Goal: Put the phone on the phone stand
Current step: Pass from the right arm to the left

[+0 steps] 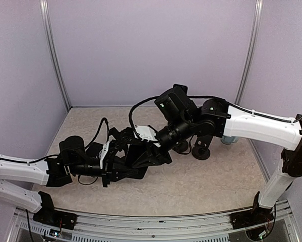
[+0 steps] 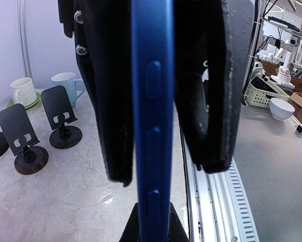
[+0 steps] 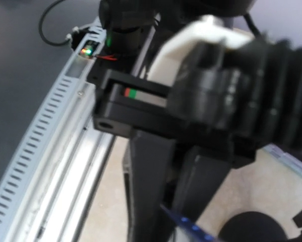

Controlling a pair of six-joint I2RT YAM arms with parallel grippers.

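Note:
The blue phone [image 2: 151,101] stands edge-on between the black fingers of my left gripper [image 2: 166,171], which is shut on it above the table. In the top view my left gripper [image 1: 133,166] and right gripper [image 1: 143,155] meet at mid-table, and the phone is hidden between them. In the right wrist view my right gripper [image 3: 173,222] has its fingers partly open, with the phone's blue edge [image 3: 191,229] coming out between them. Two black phone stands [image 2: 20,136] [image 2: 60,113] stand empty on the table to the left, apart from the phone.
A white mug [image 2: 23,91] and a pale blue cup [image 2: 67,83] stand behind the stands. The stands [image 1: 201,150] sit under the right arm in the top view. The table's metal front rail [image 2: 216,201] runs close by. Purple walls enclose the table.

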